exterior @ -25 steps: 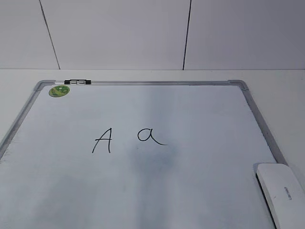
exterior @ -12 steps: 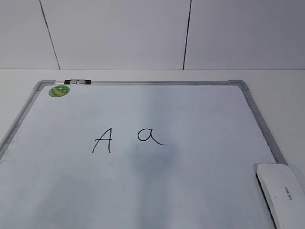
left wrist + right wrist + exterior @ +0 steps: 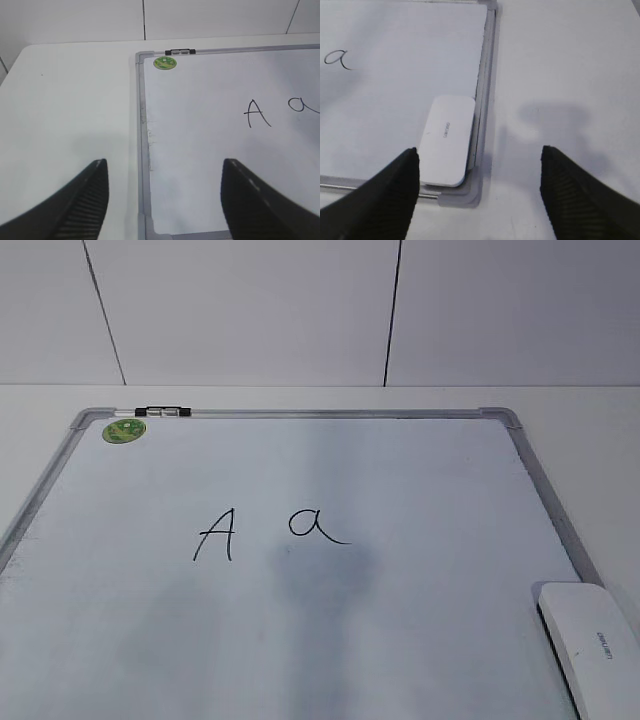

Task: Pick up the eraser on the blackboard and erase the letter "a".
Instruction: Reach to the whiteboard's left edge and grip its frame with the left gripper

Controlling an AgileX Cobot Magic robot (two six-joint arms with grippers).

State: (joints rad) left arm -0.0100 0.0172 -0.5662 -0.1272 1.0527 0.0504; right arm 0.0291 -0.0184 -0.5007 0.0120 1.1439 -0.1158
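The eraser (image 3: 448, 141) lies flat in the near right corner of the blackboard (image 3: 560, 510), against its frame, while the letter "a" (image 3: 316, 525) sits near the board's centre just beside a capital "A" (image 3: 216, 535). The right tool (image 3: 480, 192) hangs released above that corner, offset toward the bare surface (image 3: 570, 75), and the left tool (image 3: 165, 200) hangs released over the near left frame edge. Likely faults: a descent from this offset could pinch the frame rather than the eraser, and a wide wipe could smear the "A".

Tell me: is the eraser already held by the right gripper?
No. The eraser lies on the blackboard, below the open right gripper.
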